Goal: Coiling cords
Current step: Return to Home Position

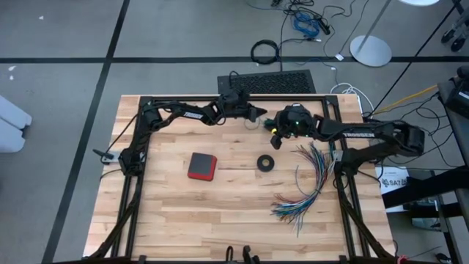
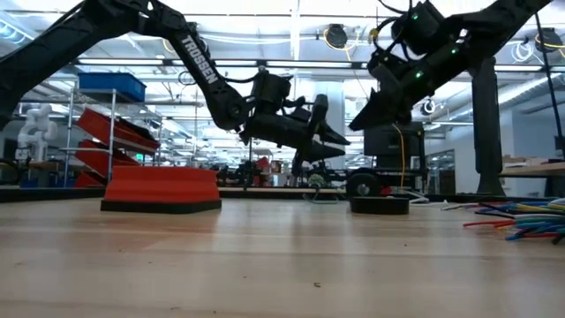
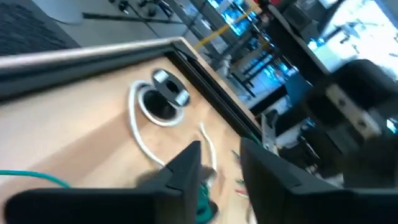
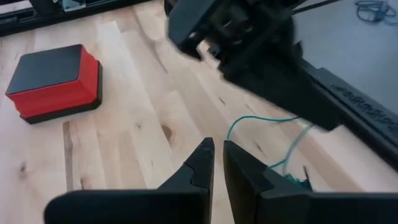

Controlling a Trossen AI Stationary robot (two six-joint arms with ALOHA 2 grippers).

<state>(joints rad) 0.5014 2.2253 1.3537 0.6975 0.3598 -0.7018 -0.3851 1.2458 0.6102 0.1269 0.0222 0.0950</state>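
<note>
The white cord point(image 3: 138, 134) lies on the table near its far edge, joined to a small round black-and-white piece point(image 3: 163, 101). The teal-green cord point(image 4: 264, 120) lies beside it and also shows in the left wrist view point(image 3: 37, 177). My left gripper point(image 3: 221, 165) is open, raised above the cords at the far middle of the table point(image 1: 255, 114). My right gripper point(image 4: 218, 155) is shut with nothing between its tips, raised just right of the left one point(image 1: 278, 132). The teal-green cord's bend point(image 4: 293, 179) shows behind one right finger. My right gripper is well above the teal-green cord and does not touch it. My left gripper touches nothing.
A red-and-black box point(image 1: 201, 166) sits at the table's middle left. A small black ring point(image 1: 265, 162) lies at the middle. A fanned bundle of multicoloured wires point(image 1: 306, 183) lies at the right. The dark table frame point(image 1: 183, 98) runs along the far edge.
</note>
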